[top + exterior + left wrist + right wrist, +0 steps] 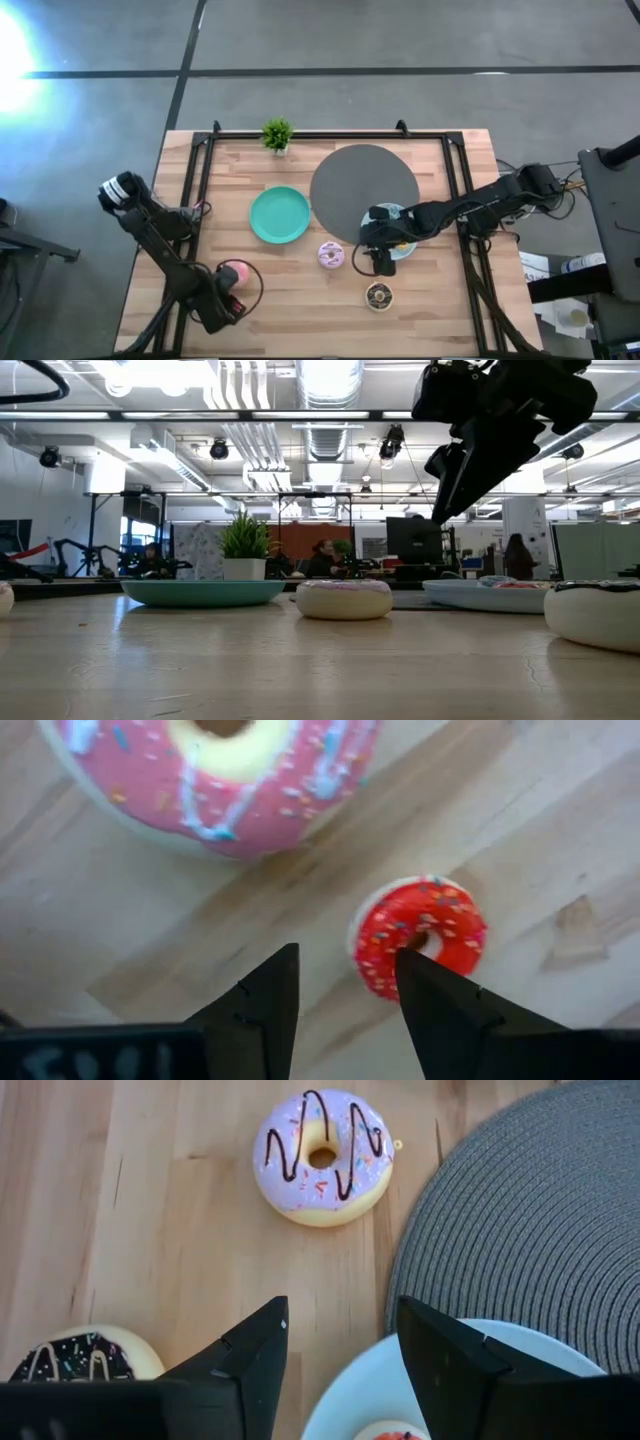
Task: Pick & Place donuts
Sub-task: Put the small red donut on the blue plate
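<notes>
My left gripper [345, 980] is open near the table's near left corner [228, 303]. It hangs low over a tiny red sprinkled donut [425, 930], with one finger [425, 990] in front of the donut's edge. The large pink donut [215, 770] [232, 272] lies flat just beyond. My right gripper [340, 1330] [380, 264] is open and raised above the near rim of the pale blue plate [345, 1400]. The lilac-frosted donut [322, 1155] [331, 254] and the chocolate donut [80, 1360] [379, 296] lie flat on the wood. A small red-orange donut [392, 1431] lies on the blue plate. My left gripper has one fingertip [410, 970] standing over the near edge of the tiny red donut [385, 955], coming from above. Whether it touches the donut, I cannot tell. The donut lies flat on the table.
The teal plate [280, 215] sits left of centre. The big grey woven disc [363, 185] lies behind the blue plate [402, 212]. A small potted plant [277, 133] stands at the far edge. Bare wood stretches along the near edge between the two grippers.
</notes>
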